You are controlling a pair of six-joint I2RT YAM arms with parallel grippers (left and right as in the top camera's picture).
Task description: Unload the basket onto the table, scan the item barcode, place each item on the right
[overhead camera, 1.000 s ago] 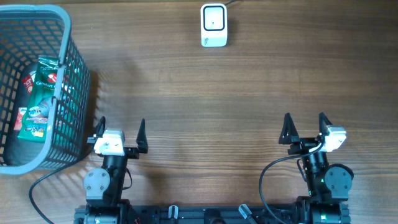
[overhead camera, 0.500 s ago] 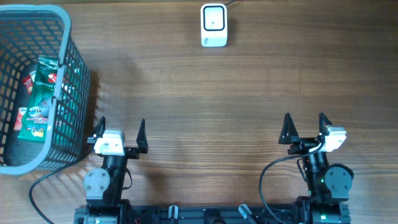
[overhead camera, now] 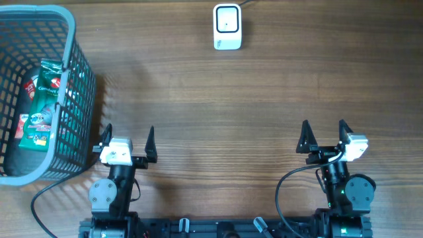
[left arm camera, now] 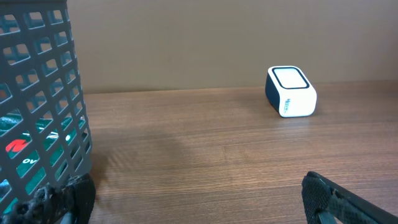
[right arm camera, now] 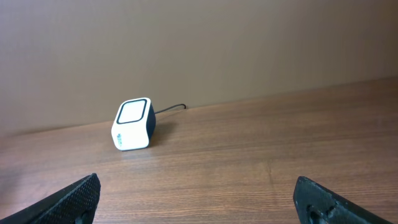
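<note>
The item, a green packet (overhead camera: 43, 106) with red and white print, lies inside the grey mesh basket (overhead camera: 73, 46) at the far left; through the mesh the left wrist view shows its green and red (left arm camera: 25, 146). A white barcode scanner (overhead camera: 227, 26) with a dark window stands at the table's far edge, also visible as the scanner (left arm camera: 290, 92) and the scanner (right arm camera: 132, 124) in the wrist views. My left gripper (overhead camera: 128, 136) sits open beside the basket's near right corner, holding nothing. My right gripper (overhead camera: 324, 134) is open and empty near the front right.
The basket wall (left arm camera: 43, 93) rises close on the left of my left gripper. A thin cable (right arm camera: 171, 109) runs from the scanner toward the back wall. Bare wooden tabletop (overhead camera: 225, 106) stretches between the grippers and the scanner.
</note>
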